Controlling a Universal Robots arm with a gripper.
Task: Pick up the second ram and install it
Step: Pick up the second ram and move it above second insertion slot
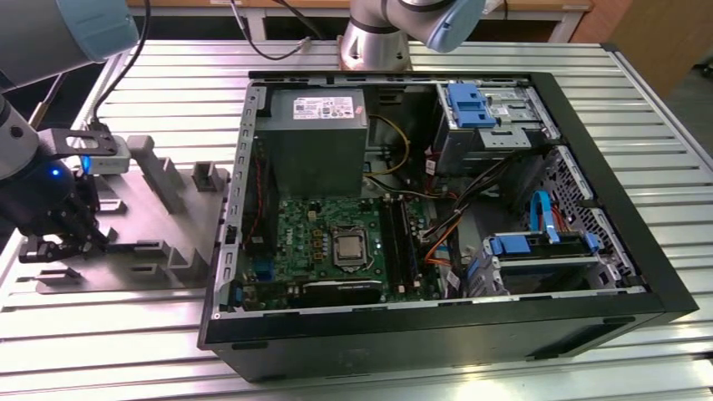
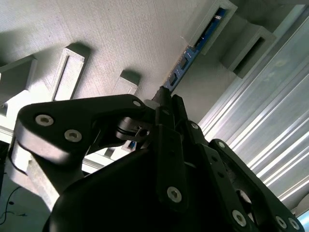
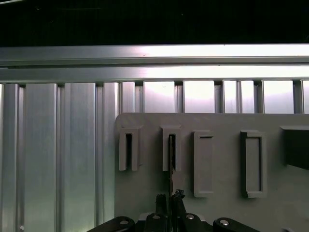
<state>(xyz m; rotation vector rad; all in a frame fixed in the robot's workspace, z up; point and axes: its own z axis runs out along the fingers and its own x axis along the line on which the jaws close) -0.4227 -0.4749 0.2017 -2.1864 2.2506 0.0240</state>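
I have the gripper [image 1: 50,248] down at the exterior view's left, over the grey fixture plate [image 1: 156,213] that lies on the slatted aluminium table [image 1: 167,75]. It is well apart from the open computer case [image 1: 624,280].

In the second wrist view the claw [image 2: 166,104] is drawn in to a narrow pinch. Its two black fingers [image 2: 179,113] sit on either side of the near end of the second ram [image 2: 188,54], and as far as I can see both faces are touched. The stick runs away from the fingers as a thin blue-green strip with dark chips, and its far end is seated in a slotted holder block [image 2: 227,9] on the plate.

The first wrist view shows the same grip edge-on. The ram [image 3: 171,159] is a dark sliver coming out of one of the narrow holder blocks [image 3: 165,145] and meeting the fingertips [image 3: 177,199]. Another narrow block and some wider ones stand in the same row.

Inside the case, the green motherboard [image 1: 306,221] lies flat with the processor [image 1: 349,247] near its middle. The long black memory slots [image 1: 402,242] run just beside it, towards the exterior view's right.
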